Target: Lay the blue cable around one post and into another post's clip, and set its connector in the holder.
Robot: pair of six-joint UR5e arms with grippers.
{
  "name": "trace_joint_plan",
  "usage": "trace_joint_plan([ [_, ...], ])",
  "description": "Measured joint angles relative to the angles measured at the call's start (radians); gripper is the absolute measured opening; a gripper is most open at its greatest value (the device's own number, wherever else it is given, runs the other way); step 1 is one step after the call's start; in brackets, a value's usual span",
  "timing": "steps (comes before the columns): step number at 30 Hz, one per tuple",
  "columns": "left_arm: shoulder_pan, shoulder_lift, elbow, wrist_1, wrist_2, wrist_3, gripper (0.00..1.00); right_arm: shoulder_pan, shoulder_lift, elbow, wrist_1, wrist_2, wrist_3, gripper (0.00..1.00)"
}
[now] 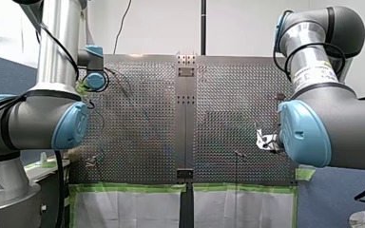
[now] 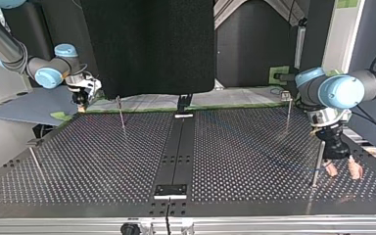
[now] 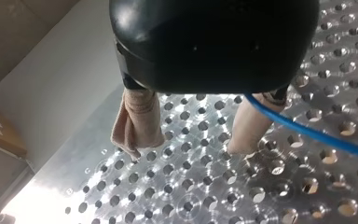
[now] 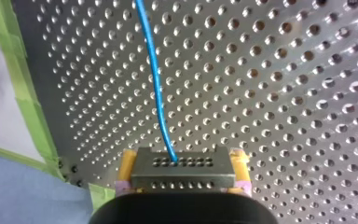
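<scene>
In the right wrist view my right gripper [image 4: 182,173] is shut on a grey connector block [image 4: 182,167], held between yellow pads [image 4: 126,169]. The blue cable [image 4: 156,79] runs from the block away over the perforated plate. In the top view this gripper [image 2: 81,102] hangs at the far left corner. My left gripper [image 2: 342,169] stands open near the top view's right edge, its beige pads just above the plate beside a thin post [image 2: 317,164]. In the left wrist view the blue cable [image 3: 307,133] passes outside one beige finger [image 3: 248,126]; nothing lies between the fingers.
Three more thin posts [image 2: 121,115] [image 2: 288,108] [image 2: 34,159] stand on the plate. A dark centre strip carries a small black holder [image 2: 171,190] at the near edge and another fitting [image 2: 183,115] at the far edge. Green tape [image 1: 133,188] borders the plate.
</scene>
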Motion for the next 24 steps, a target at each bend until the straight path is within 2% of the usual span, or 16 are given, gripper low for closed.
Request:
trace_joint_plan([
  [3, -0.002, 0.0, 0.0, -0.001, 0.003, 0.0, 0.98, 0.013, -0.024, 0.021, 0.011, 0.014, 0.02, 0.0],
  [9, -0.002, 0.0, 0.0, -0.005, 0.007, -0.006, 0.98, 0.023, -0.074, 0.033, 0.028, 0.038, 0.039, 0.0],
  [18, 0.001, 0.0, 0.0, -0.006, 0.007, -0.008, 0.98, 0.015, -0.152, 0.02, 0.029, 0.017, 0.098, 0.0],
  [20, 0.002, 0.0, 0.0, -0.006, 0.007, -0.008, 0.98, 0.011, -0.171, 0.007, 0.038, 0.013, 0.106, 0.0],
  [24, 0.002, 0.0, 0.0, -0.006, 0.006, -0.008, 0.98, 0.005, -0.203, -0.022, 0.065, 0.01, 0.111, 0.0],
])
